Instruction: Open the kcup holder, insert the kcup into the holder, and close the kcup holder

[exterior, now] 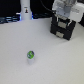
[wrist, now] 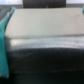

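The kcup (exterior: 30, 55), a tiny white pod with a shiny green top, stands alone on the white table towards the exterior view's left. The kcup holder (exterior: 64, 29), a black boxy unit, sits at the back on the exterior view's right. My white gripper (exterior: 64, 15) hangs right over the holder's top, far from the kcup. Its fingers are too blurred to tell whether they are open or shut. The wrist view is blurred: it shows a pale flat surface and a glossy black edge of the holder (wrist: 45, 52), and my teal finger pads show at the view's edges.
A tall white post (exterior: 25, 10) with a black mark stands at the back on the exterior view's left, with dark clutter behind it. A teal patch (wrist: 4, 30) shows at the wrist view's edge.
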Tool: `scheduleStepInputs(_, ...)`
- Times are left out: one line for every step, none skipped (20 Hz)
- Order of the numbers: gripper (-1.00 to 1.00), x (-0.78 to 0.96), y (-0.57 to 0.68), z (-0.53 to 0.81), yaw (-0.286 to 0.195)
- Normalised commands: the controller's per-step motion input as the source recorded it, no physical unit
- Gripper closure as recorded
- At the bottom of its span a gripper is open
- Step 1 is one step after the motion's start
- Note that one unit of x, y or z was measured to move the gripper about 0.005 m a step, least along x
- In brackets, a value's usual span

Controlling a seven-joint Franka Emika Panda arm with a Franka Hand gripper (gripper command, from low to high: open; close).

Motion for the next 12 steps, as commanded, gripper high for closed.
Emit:
scheduleStepInputs(1.00, 0.65, -0.14, 0.22, -0.045)
scheduleStepInputs(1.00, 0.37, -0.06, 0.07, -0.029)
scheduleStepInputs(1.00, 0.49, -0.11, 0.12, -0.041)
scheduleStepInputs(1.00, 0.90, -0.23, 0.22, -0.066)
scheduleStepInputs(1.00, 0.92, -0.26, 0.20, -0.067)
scheduleStepInputs(1.00, 0.93, -0.27, 0.17, -0.066)
scheduleStepInputs(1.00, 0.94, -0.27, 0.13, -0.066)
scheduleStepInputs(1.00, 0.94, -0.24, 0.13, -0.066)
scheduleStepInputs(1.00, 0.96, -0.25, 0.11, -0.064)
scheduleStepInputs(1.00, 0.95, -0.25, 0.11, -0.068)
scheduleStepInputs(1.00, 0.95, -0.25, 0.10, -0.068)
scheduleStepInputs(1.00, 0.95, -0.26, 0.10, -0.070)
